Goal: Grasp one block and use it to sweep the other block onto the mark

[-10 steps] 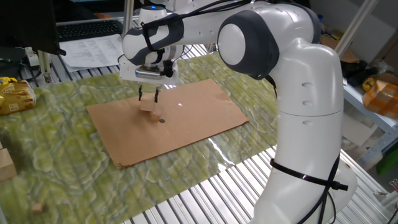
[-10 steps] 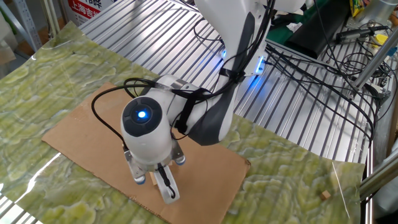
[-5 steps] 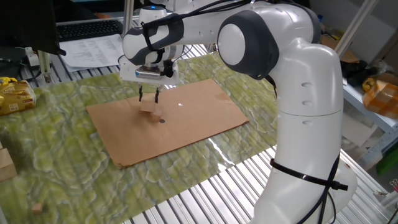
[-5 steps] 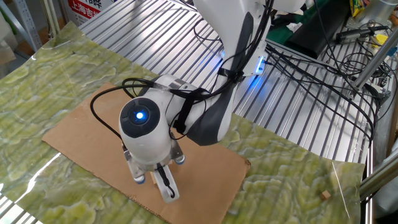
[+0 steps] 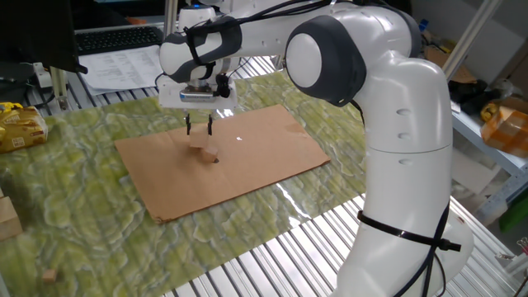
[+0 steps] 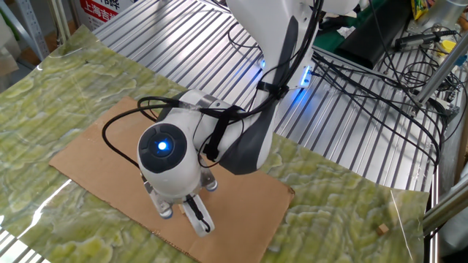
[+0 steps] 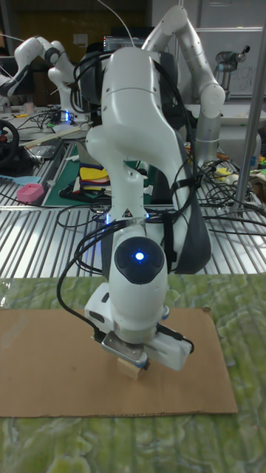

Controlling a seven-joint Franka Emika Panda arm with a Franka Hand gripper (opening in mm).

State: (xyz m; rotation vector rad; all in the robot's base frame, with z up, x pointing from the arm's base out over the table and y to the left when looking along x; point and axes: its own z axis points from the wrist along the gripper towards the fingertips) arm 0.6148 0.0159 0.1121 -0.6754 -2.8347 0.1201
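The larger tan block (image 5: 199,143) is held just above the brown cardboard (image 5: 264,148) between my gripper's (image 5: 199,130) two dark fingers, which point straight down and look shut on its sides. The smaller block (image 5: 211,153) sits against its near right corner. The dark round mark (image 5: 216,160) peeks out at the smaller block's near right edge. From the tall fixed view the larger block (image 7: 131,368) shows just under the hand, and the smaller block and the mark are hidden. In the other fixed view the hand covers all but a sliver of the blocks, and the dark fingers are hidden.
The cardboard lies on a green marbled mat (image 5: 82,231) over a slatted metal table. A keyboard (image 5: 115,37) and papers (image 5: 124,66) sit at the back. A yellow packet (image 5: 18,128) lies at the left, and a small wood scrap (image 5: 51,275) at the front left.
The hand has shifted slightly to the left in the picture. The smaller block now sits closer to the mark.
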